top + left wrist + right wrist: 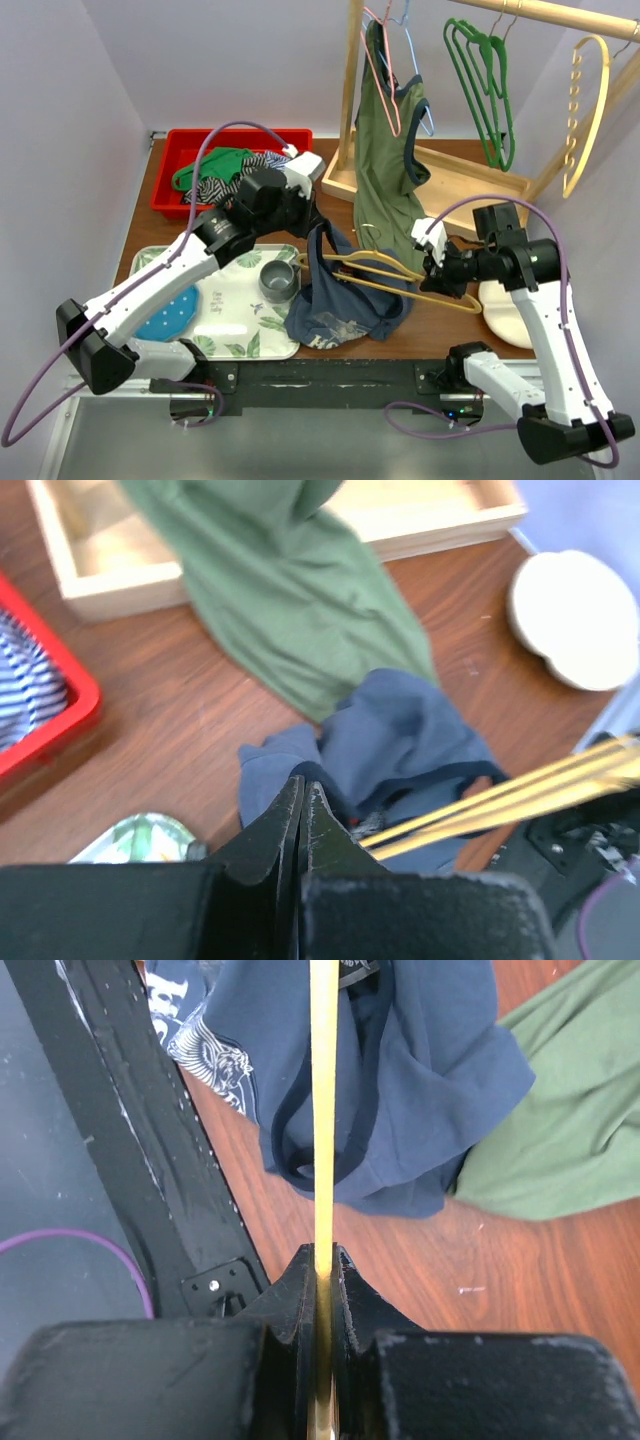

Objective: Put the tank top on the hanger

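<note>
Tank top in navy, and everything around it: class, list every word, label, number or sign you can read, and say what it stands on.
On the tank top, pale grey print: letters beside the graphic, folded and cut off, not readable.
At the top edge of the right wrist view, small pale lettering: too small to read.
On the hanger: no text.
Nothing else is legible.

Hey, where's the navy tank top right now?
Top view: the tank top sits bunched on the table, near edge, centre, right of the leaf-print tray and beside the hanging olive top. The left claw pinches its upper edge; the hanger crosses it.
</note>
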Tool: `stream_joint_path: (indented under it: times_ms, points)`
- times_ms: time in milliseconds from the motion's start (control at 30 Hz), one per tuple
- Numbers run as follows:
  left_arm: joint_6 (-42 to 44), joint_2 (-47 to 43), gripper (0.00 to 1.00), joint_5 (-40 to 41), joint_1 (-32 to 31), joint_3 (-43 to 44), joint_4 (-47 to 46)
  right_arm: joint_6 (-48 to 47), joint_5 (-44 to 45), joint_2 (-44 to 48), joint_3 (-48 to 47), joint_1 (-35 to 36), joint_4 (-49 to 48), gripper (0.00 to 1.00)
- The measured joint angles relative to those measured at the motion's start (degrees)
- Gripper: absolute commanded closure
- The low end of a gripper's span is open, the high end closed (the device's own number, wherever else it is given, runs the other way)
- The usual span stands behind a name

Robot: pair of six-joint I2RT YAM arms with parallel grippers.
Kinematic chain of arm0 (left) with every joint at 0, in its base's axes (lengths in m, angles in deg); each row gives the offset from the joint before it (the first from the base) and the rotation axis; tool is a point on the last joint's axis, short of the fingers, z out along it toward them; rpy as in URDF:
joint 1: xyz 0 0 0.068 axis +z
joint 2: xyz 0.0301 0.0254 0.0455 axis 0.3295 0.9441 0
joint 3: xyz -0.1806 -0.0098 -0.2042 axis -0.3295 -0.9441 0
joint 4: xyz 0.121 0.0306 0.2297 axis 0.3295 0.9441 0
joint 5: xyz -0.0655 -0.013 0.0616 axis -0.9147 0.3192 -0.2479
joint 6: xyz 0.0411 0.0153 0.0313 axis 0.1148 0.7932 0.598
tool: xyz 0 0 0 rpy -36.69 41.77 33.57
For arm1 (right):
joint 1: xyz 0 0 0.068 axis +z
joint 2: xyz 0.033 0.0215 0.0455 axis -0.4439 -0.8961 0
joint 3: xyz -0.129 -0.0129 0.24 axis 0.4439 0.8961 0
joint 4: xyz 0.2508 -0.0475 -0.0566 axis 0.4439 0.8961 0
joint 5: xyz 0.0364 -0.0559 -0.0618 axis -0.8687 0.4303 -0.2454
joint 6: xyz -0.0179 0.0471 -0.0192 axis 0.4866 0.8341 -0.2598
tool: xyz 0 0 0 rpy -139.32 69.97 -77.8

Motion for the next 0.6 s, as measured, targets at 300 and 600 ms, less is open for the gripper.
stream_joint_path:
  times_ms: [300,600]
  points:
    - [1.49,-0.07,1.00,-6.69,0.00,3.32,1.88,3.32,-1.14,-3.85,-4.02,0.02,-0.07,1.00]
    - [1.86,-4.94,1.00,4.57,0.00,7.02,7.91,8.22,-1.14,-4.00,-5.70,0.11,-0.98,1.00]
